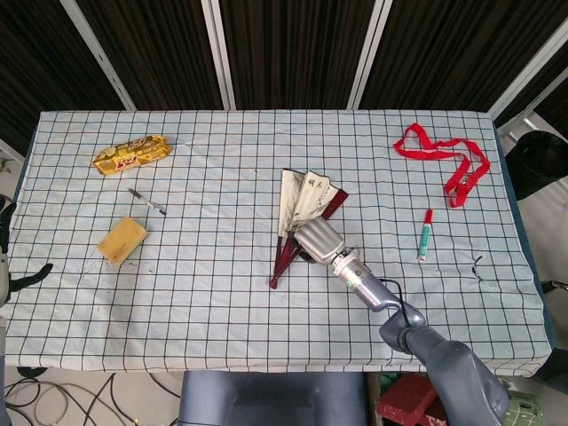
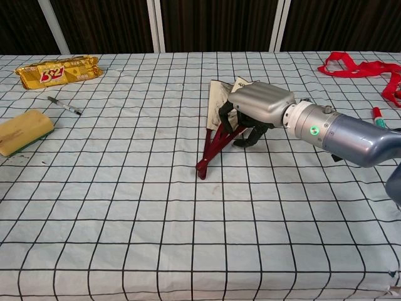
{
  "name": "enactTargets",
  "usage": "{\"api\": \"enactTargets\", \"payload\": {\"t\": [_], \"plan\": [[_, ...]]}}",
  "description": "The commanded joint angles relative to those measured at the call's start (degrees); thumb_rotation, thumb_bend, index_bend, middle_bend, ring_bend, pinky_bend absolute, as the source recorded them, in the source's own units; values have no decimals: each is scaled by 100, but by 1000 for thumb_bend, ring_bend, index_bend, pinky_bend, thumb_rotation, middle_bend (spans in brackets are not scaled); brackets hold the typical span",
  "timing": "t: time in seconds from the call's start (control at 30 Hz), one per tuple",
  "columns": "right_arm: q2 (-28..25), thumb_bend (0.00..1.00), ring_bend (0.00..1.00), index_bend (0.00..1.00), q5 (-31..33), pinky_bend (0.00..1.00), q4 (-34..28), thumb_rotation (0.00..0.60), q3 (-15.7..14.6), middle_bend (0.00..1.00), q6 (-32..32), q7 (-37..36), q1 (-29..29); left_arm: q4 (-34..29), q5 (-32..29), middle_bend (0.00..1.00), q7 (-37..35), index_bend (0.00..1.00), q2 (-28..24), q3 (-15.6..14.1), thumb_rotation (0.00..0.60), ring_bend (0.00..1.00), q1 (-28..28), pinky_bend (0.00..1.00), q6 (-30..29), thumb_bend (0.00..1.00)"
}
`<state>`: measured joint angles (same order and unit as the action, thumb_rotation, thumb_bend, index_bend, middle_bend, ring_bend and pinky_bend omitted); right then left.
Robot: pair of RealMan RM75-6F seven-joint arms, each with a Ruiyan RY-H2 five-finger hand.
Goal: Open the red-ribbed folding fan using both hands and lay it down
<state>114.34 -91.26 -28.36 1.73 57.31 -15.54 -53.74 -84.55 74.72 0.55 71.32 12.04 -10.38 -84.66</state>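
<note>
Right hand [image 2: 254,113] sits palm-down over the folding fan [image 1: 302,213], its dark fingers [image 2: 245,135] curled down around the red ribs on the fan's right side; they appear to be in contact with the ribs, but whether they actually grip them or only rest against them I cannot tell from either view. The fan lies near the middle of the desk [image 1: 222,302], on the checked cloth, partly spread: its pivot end points toward the robot and a little to its left, and the paper leaf fans out away from the robot, so the long axis runs nearly front to back with a slight slant. The hand comes in from the robot's right, and the fan's left guard rib and the pale leaf lie on the far side of it, uncovered. The left hand shows only at the desk's left edge in the head view, its dark fingers open, and it is well apart from the fan. By my judgement the widening turns on that free left rib: the left hand would have to travel across to reach it, while the right is already there to steady the other side.
</note>
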Motion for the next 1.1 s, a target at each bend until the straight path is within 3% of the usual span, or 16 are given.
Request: {"api": "enactTargets", "payload": {"t": [0.03,0.87,1.1], "plan": [[16,257,1000,590,-7,927,27,600,-15,1000,1,-23,19,2,-11,0,-5,0,3,5,600,0,-2,0,7,0],[56,293,1000,619,-33,928,104,600,-25,1000,47,-116,14,-7,-9,0,0,0,-3,-5,600,0,-4,0,24,0],[46,373,1000,654,-45,927,67,600,-39,1000,44,-142,17,-9,-14,0,-4,0,-6,-3,600,0,-2,0,24,0]]}}
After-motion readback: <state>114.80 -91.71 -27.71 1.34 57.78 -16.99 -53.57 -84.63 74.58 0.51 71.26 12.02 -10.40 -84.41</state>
